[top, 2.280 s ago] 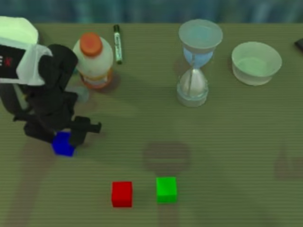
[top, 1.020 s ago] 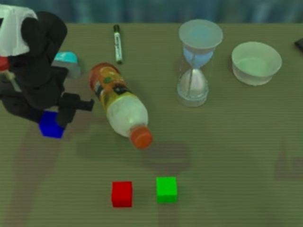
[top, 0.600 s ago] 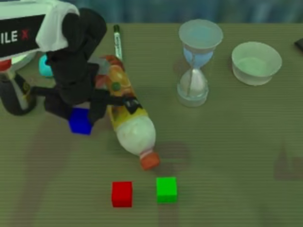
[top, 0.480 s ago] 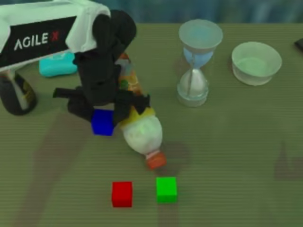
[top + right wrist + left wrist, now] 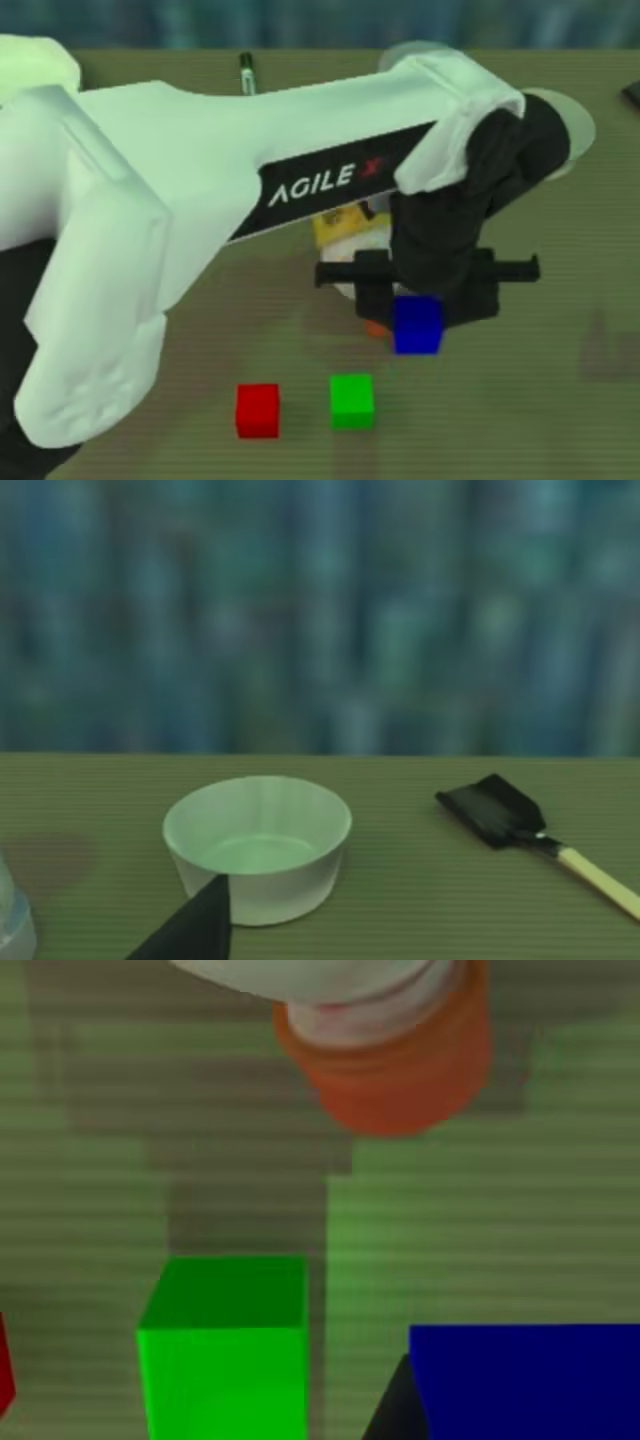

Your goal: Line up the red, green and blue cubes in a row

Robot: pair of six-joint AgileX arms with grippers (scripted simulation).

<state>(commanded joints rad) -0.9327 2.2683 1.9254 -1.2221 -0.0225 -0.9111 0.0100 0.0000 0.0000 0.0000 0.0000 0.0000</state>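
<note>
Carrying blue cube (image 5: pixel 417 325): left gripper (image 5: pixel 420 318) holds it between its fingers, raised, just right of and beyond green cube (image 5: pixel 352 400). Red cube (image 5: pixel 258 410) and green already side by side, near edge. Remaining: set blue right of green. Right gripper's fingers: cannot tell.

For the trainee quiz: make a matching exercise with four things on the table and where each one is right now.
Things:
1. blue cube
2. red cube
3. green cube
4. white bowl

Places:
A. resting on the table between the other two cubes, seen from the top view
B. held in the left gripper, off the table
C. far right part of the table, near a black shovel
D. leftmost cube, resting on the table

Pairs: 1-B, 2-D, 3-A, 4-C
</note>
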